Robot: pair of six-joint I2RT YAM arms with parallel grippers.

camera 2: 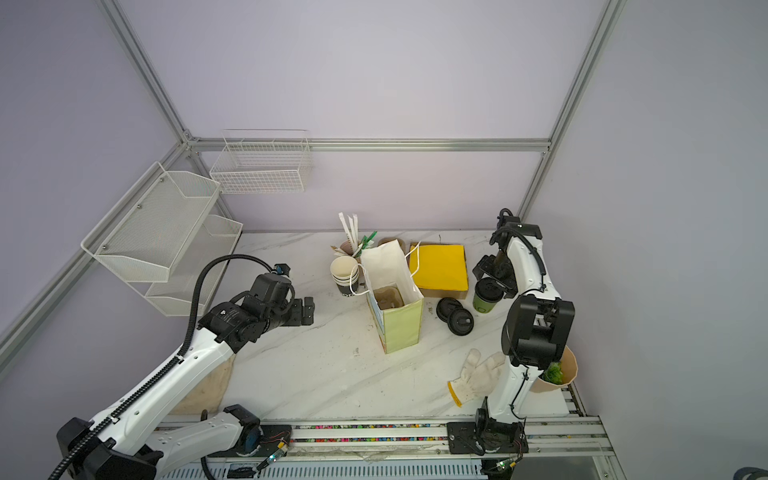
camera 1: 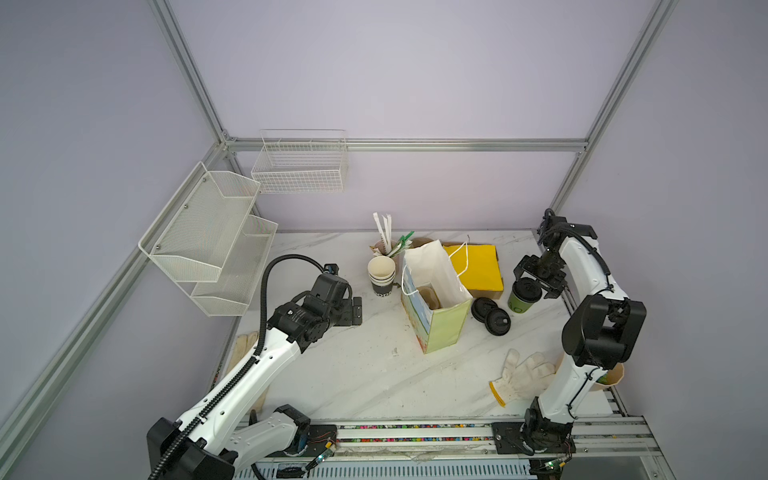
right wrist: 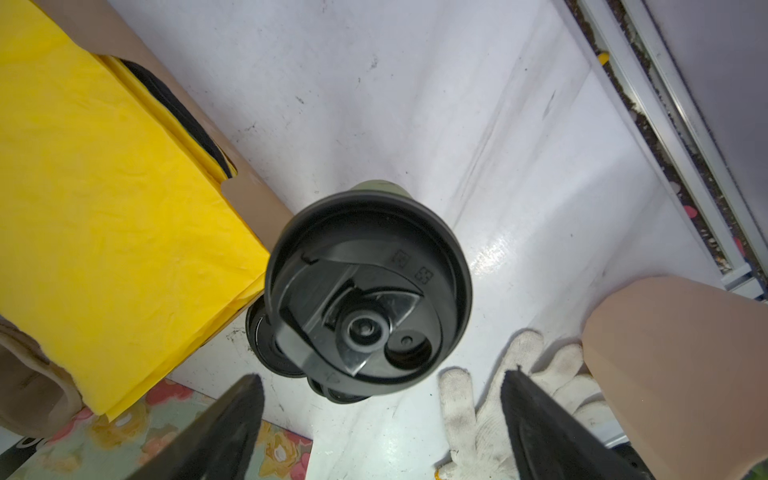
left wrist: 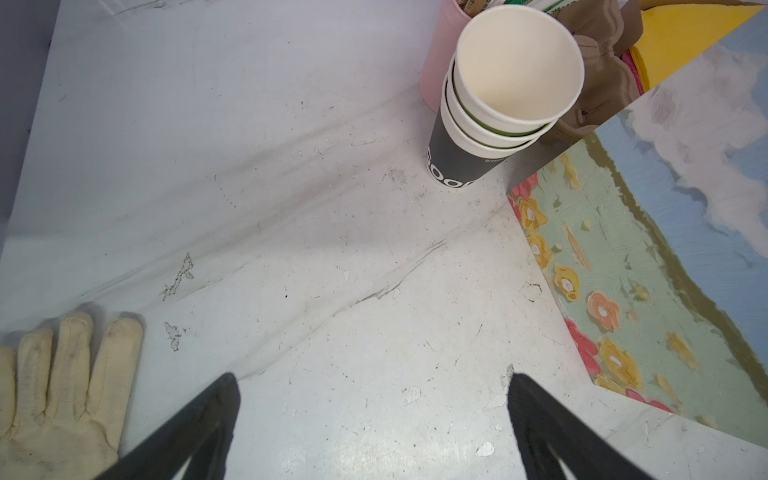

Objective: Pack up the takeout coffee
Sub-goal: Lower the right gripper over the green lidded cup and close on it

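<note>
Marble tabletop [camera 1: 353,374] — takeout coffee [camera 1: 523,297] upright, green, black-lidded.

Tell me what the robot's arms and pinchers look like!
The left arm and right arm are white shells with chunky black joints, each carrying a black ribbed cable hose. The left gripper and right gripper each have two black pointed fingers.

Counted on the table [camera 1: 353,374] are one takeout coffee [camera 1: 521,305], two loose black lids [camera 1: 498,322], three nested cups [camera 1: 381,278], one paper bag [camera 1: 442,328], one straw cup [left wrist: 432,75], one yellow stack [camera 1: 478,266], one tan bowl [camera 2: 567,365] and two work gloves [camera 1: 523,376]. One mesh rack [camera 1: 208,232] and one wire basket [camera 1: 299,166] are mounted on the walls.
</note>
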